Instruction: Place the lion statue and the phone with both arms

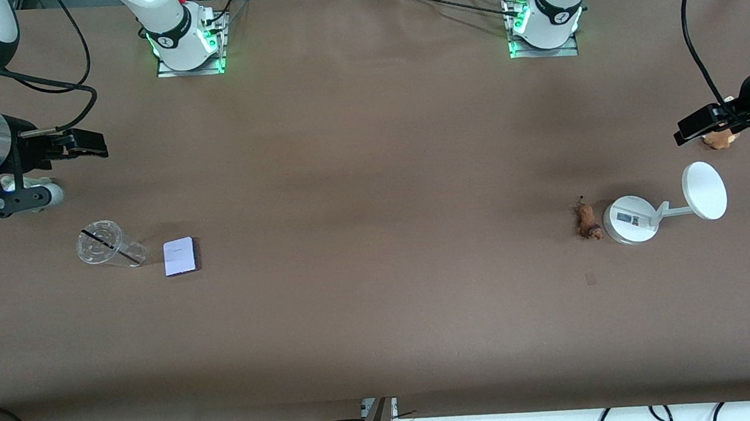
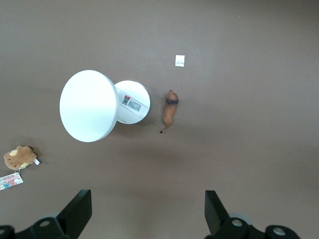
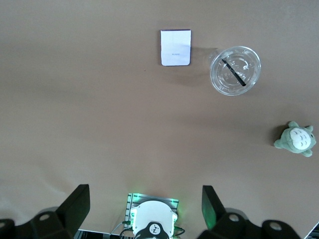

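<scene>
Both tools are hanging released: left tool (image 2: 144, 211) should be straddling the lion (image 2: 170, 111) crosswise, right tool (image 3: 142, 209) the phone's (image 3: 175, 47) short sides.

Worktop (image 1: 372, 170): covered in matt brown cloth. Cup (image 1: 108, 245): clear glossy plastic. Stand (image 1: 630, 218): smooth white plastic. Phone (image 1: 180, 256): smooth pale face. Plush toy (image 2: 19, 157): fluffy brown fabric. Lion statue (image 1: 588, 219): matt orange-brown.

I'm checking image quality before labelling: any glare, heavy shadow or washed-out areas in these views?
Front view: even light, soft shadow band along the table edge nearest the camera, green glow at both arm bases. Left wrist view: the white stand disc is nearly blown out; the lion statue stays sharp. Right wrist view: the phone face looks washed out; the clear cup casts a faint shadow.
</scene>
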Controlling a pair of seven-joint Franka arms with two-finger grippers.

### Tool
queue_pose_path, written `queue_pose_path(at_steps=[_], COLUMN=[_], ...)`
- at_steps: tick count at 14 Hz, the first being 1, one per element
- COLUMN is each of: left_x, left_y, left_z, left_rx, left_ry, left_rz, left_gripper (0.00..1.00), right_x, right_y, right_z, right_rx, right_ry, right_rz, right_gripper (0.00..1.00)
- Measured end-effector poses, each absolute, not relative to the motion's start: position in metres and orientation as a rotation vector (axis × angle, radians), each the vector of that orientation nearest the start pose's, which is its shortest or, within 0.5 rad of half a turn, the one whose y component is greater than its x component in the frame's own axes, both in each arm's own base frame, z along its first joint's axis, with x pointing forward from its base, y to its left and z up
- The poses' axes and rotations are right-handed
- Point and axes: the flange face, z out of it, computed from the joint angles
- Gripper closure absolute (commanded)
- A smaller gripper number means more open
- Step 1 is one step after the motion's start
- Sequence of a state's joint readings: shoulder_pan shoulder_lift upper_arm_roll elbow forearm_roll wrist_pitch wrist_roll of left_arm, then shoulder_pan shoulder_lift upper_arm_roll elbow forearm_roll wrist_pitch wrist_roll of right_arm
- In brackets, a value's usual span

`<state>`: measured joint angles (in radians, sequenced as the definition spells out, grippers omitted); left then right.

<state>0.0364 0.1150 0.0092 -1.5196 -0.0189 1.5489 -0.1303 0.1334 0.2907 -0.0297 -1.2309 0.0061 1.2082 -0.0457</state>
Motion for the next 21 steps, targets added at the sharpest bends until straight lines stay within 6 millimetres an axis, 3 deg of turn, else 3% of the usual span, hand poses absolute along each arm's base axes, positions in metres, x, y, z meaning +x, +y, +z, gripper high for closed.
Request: queue_pose_path(at_steps=[5, 11, 21], left_x=[0.585, 0.585, 0.585], left_y=[0.024, 0.024, 0.024], left_z=[0.581, 0.581, 0.581], left_rx=[-3.141, -3.145, -3.146], left_ry=[-0.274, -0.236, -0.227], left_rz=[0.136, 0.137, 0.135], left_gripper=[0.0, 0.0, 0.0], right_x=[0.571, 0.534, 0.531], right_y=[0.055, 0.05, 0.05], right_z=[0.59, 0.571, 0.565], right_rx=[-3.114, -3.122, -3.122], right_ry=[-0.217, -0.217, -0.217], right_rz=[0.421, 0.29, 0.282], right_gripper=[0.0, 0.0, 0.0])
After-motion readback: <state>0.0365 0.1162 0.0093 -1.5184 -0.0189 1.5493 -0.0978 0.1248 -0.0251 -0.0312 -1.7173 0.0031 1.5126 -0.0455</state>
